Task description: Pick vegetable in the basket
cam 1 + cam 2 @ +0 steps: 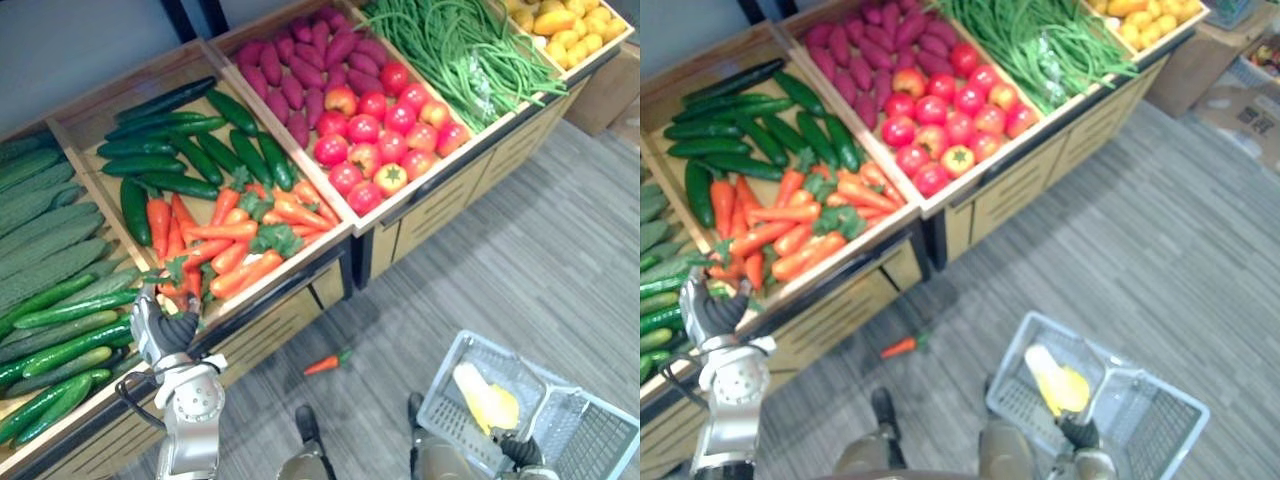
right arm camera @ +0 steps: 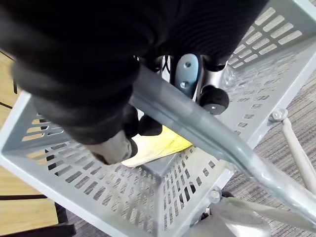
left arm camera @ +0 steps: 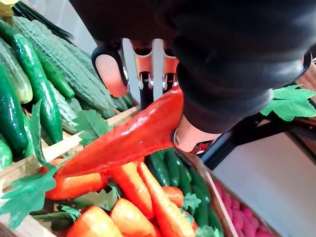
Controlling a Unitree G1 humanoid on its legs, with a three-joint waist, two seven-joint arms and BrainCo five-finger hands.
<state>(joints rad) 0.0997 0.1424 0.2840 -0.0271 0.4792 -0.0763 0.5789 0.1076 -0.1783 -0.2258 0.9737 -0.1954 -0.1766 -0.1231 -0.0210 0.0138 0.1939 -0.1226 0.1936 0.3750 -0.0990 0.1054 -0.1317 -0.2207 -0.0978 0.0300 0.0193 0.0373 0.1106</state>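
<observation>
Left hand (image 1: 160,335) reaches up over the counter (image 1: 290,312) edge, fingers pinching a carrot (image 3: 128,140). Right hand (image 2: 116,145) hangs low, fingers curled round the grey basket (image 2: 89,197) handle (image 2: 207,133).

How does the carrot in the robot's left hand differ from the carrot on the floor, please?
The held carrot is gripped by the left hand over the carrot crate; the floor carrot lies loose on the floor. The held carrot is tilted, the floor carrot flat. Both are orange.
</observation>
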